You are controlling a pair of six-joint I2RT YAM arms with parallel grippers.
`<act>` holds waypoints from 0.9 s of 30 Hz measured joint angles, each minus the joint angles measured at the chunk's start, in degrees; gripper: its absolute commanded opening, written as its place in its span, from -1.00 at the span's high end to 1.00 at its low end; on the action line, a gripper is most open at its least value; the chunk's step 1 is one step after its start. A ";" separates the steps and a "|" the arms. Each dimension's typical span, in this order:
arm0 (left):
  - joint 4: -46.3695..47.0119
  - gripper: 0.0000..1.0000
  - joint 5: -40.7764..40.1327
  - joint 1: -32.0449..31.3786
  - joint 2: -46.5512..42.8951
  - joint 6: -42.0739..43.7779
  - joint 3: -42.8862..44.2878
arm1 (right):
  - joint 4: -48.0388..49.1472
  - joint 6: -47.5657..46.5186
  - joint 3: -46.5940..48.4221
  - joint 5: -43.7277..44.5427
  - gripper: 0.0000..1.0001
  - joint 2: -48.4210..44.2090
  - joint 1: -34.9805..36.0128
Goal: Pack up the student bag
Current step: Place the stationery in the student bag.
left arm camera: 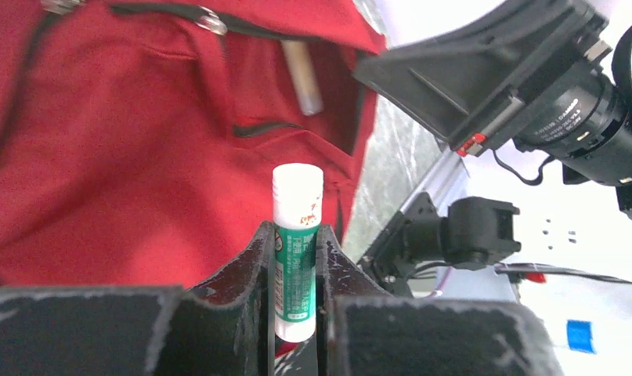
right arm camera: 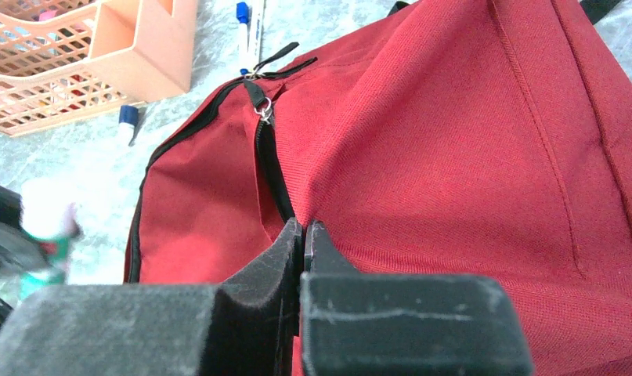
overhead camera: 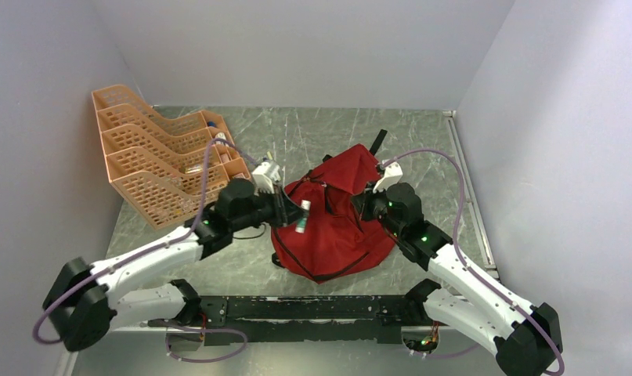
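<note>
Red student bag point(overhead camera: 336, 231) lies mid-way across the table point(overhead camera: 430, 149), zipper open. The right gripper point(right arm camera: 303, 235) is pressed together on fabric by the zipper, apparently holding the mouth up. The left gripper point(left arm camera: 297, 254) clamps a glue stick point(left arm camera: 297, 196) above the bag, not yet dropped in. Markers point(right arm camera: 243, 16) lie outside near the orange rack point(overhead camera: 140, 149), so packing looks partly done.

- Reaches left arm point(overhead camera: 156, 254) inward, elbow low; clamps left gripper point(left arm camera: 297, 254) on a glue stick point(left arm camera: 297, 196).
- Extends right arm point(overhead camera: 461, 274) inward; pinches right gripper point(right arm camera: 303, 235) tight on student bag point(right arm camera: 453, 141) fabric.
</note>
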 measured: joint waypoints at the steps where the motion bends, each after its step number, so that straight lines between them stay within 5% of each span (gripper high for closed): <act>1: 2.45 0.90 -0.22 -1.92 2.27 -0.94 0.00 | -0.07 0.07 0.13 0.00 1.00 0.07 0.00; 10: 18.05 0.90 -4.15 -9.07 20.09 -11.04 0.31 | -0.52 0.04 1.42 0.26 1.00 0.20 0.00; 27: 21.84 0.90 -10.95 -9.62 37.13 -19.69 17.14 | -0.63 0.72 1.62 -1.33 1.00 0.26 -0.20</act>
